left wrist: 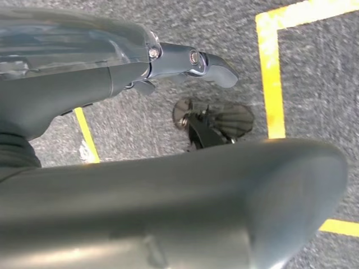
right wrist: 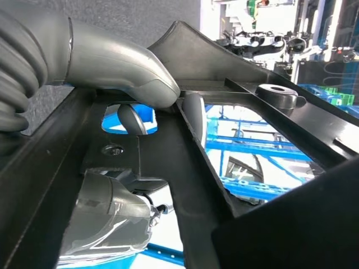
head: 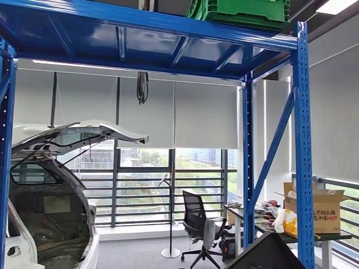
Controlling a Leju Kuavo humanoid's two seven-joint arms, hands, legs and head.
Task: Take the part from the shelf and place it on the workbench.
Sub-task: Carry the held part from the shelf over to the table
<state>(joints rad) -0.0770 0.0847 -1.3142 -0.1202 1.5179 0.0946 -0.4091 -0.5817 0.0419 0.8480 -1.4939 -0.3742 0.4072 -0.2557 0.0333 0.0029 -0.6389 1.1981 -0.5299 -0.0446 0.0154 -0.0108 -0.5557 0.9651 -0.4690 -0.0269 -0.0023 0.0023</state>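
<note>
Closest in, the right hand (right wrist: pixel 127 106) grips the part (right wrist: pixel 182 168), a black plastic frame with open cut-outs: the thick grey thumb lies over one bar, darker fingers (right wrist: pixel 131 119) curl through an opening beneath. In the head view a dark corner of the part (head: pixel 266 252) shows at the lower edge, just in front of the shelf's right post. The left hand (left wrist: pixel 190 61) hangs over grey carpeted floor (left wrist: pixel 321 95) marked with yellow tape lines (left wrist: pixel 271 73); its fingers are extended and apart, holding nothing.

Next out, the blue steel shelf (head: pixel 301 145) frames the view: upright posts at both sides, a diagonal brace at right, a deck overhead carrying a green crate (head: pixel 241 12).

Beyond the shelf, left, a white car (head: pixel 46 213) stands with its hatch raised. Centre, a black office chair (head: pixel 202 227) and a floor stand (head: pixel 170 224). Right, a cluttered tabletop (head: pixel 262 221) carries a cardboard box (head: pixel 323 210). Farthest back, windows with grey roller blinds (head: pixel 203 115) half lowered.
</note>
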